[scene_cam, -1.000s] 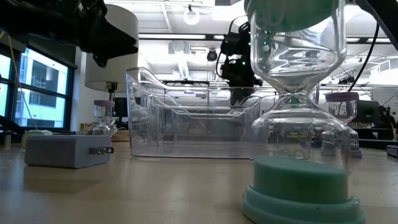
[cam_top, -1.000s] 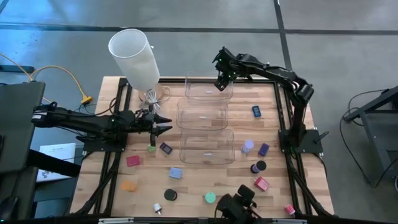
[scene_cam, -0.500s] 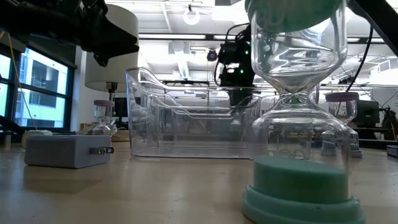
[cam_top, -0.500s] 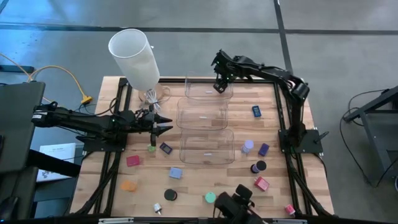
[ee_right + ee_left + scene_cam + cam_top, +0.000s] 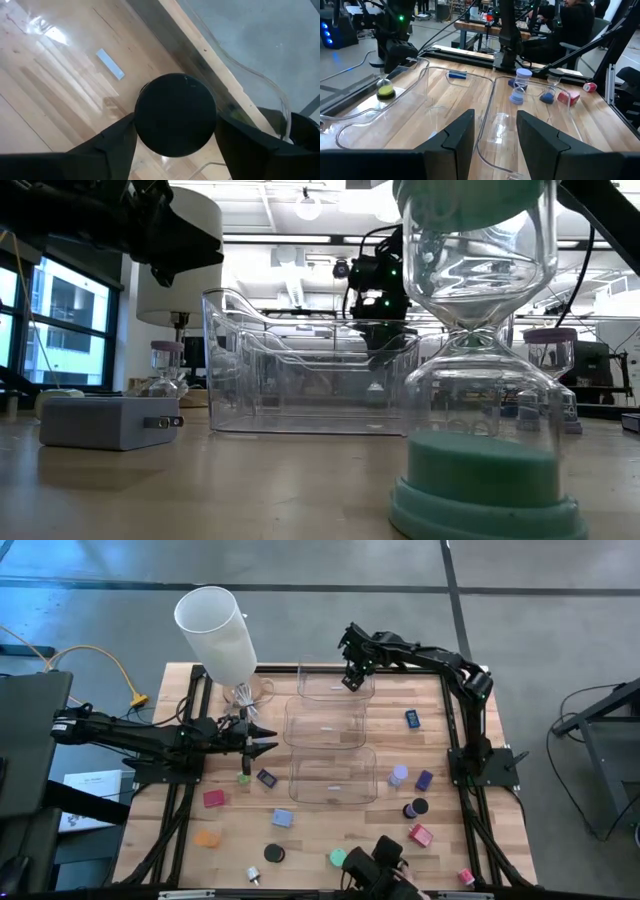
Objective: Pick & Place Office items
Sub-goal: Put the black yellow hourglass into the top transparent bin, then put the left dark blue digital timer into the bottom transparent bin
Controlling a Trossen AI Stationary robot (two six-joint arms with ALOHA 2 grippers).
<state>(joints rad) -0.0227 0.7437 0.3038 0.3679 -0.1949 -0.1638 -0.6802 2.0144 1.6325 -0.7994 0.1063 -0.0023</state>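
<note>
Though unclamped, black disc (image 5: 175, 115) betw. fingers (image 5: 117, 145)

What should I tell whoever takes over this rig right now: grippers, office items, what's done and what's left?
Right gripper: open, over the far clear plastic bin, with a small hourglass-shaped piece with a round black top standing in that bin beneath it.
Left gripper: open, empty, beside the middle clear plastic bin.
Done: that one piece looks binned.
Left: the small colourful pieces on the wooden table, such as the blue block, pink block and orange piece.
</note>
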